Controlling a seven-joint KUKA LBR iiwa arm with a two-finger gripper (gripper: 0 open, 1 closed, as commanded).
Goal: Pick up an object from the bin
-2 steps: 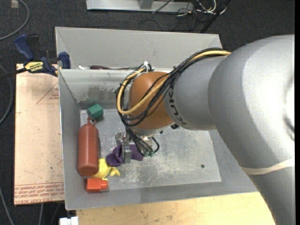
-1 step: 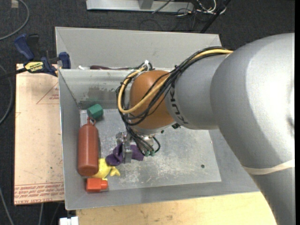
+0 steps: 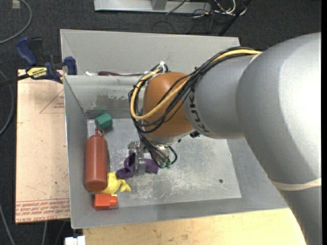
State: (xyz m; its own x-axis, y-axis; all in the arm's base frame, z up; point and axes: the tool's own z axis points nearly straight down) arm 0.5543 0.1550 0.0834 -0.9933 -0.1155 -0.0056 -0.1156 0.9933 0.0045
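My gripper (image 3: pixel 149 160) is low in the middle of the bin, under the orange wrist cover. Its fingers stand apart, so it is open. A small purple toy (image 3: pixel 134 167) lies on the bin floor right at the fingertips, part of it between them and part sticking out to the left. Just left of the toy lies a yellow soft thing (image 3: pixel 117 183). A red-brown bottle (image 3: pixel 96 160) lies lengthwise along the left wall, well apart from the gripper.
A green block (image 3: pixel 103 120) sits near the back left corner, above the bottle's neck. An orange block (image 3: pixel 104 201) rests at the front left corner. The arm and its cables hang over the bin's back and right.
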